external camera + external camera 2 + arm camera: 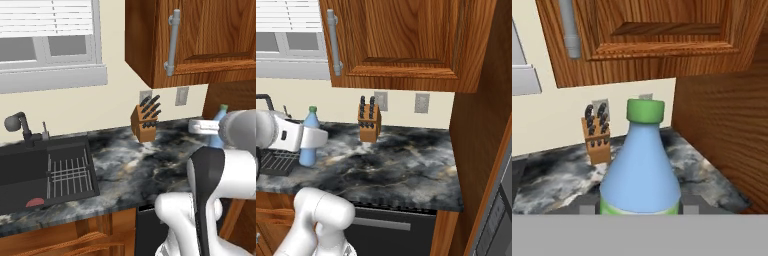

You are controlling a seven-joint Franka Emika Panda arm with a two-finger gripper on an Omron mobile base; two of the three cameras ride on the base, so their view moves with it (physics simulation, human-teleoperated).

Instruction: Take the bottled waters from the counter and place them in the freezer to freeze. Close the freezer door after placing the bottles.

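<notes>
one bottled water, the blue-green bottle (640,172) with its green cap (645,110), sits between the fingers of my claw (312,140) in a simulated kitchen, the fingers clamped around its middle. in the right base view the bottle appears upright at the near-left part of the dark marble tabletop (401,165); i cannot tell whether its base touches the stone or hangs just clear of it. the knife block (369,125) stands well apart, against the back wall under the wooden cabinet (401,40).

as i judge it, the risk lies in the carry: the grip is around the middle of a slim, smooth, tapering bottle, so a fast swing could tip it or let it slide out. the brown side panel (727,135) stands near on one side, and a wide arc could knock the bottle against it.

the sink (30,170) holds a wire rack (67,175) and a small red thing i cannot identify; the bottle is capped, contents unreadable.
</notes>
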